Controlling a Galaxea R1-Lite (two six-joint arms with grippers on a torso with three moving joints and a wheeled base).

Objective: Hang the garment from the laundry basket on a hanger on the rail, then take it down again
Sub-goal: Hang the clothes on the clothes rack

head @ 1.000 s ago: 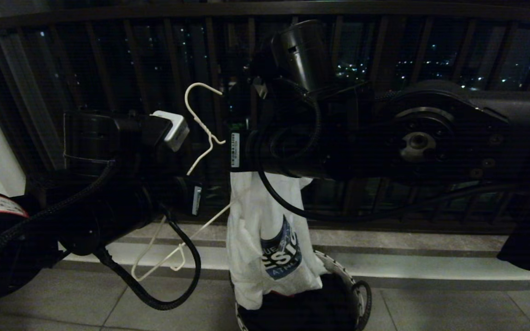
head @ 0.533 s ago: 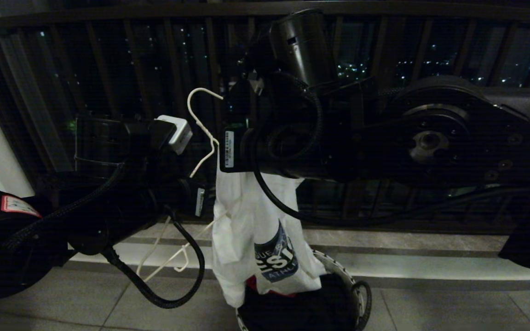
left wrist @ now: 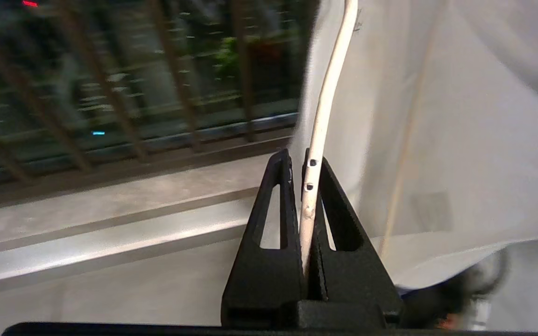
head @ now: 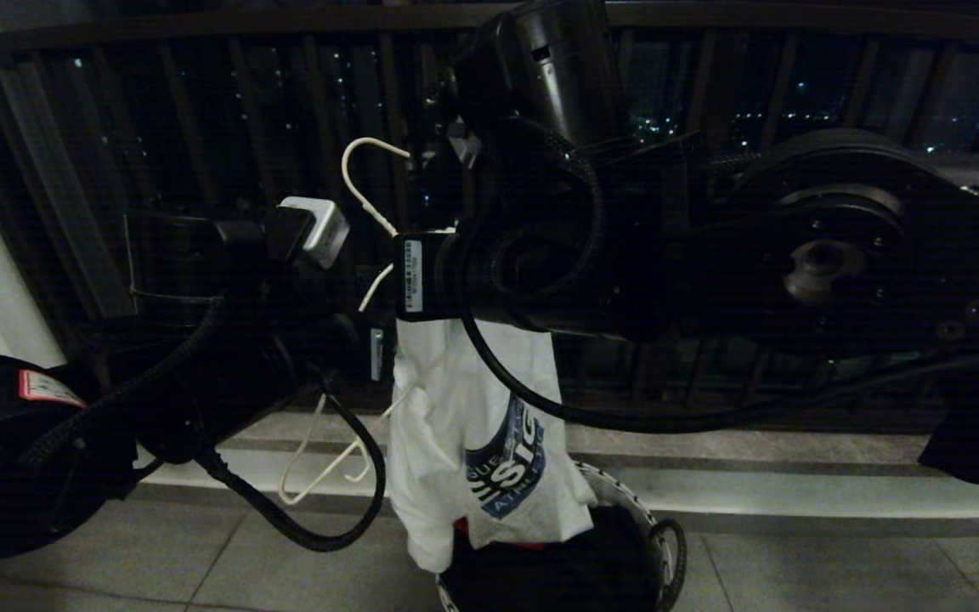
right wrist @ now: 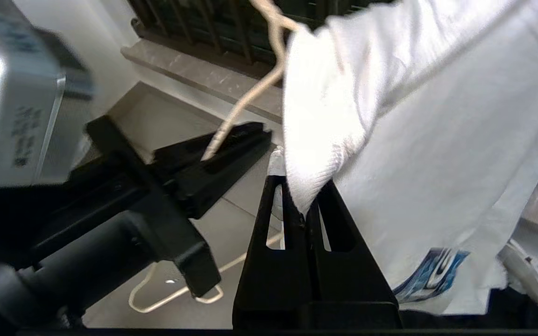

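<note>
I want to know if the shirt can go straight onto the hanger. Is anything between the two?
Nothing visible does. The left hand is shut on the hanger, the right hand is shut on the T-shirt, and the hanger's wire already lies against the cloth.

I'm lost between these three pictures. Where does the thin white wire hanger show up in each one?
Head view: the hanger is left of centre, its hook up, by the T-shirt.
Left wrist view: its wire runs up the middle, clamped in the left gripper.
Right wrist view: it slants from the top down into the left gripper.
Shared landmark: the white T-shirt, in all three.
</note>
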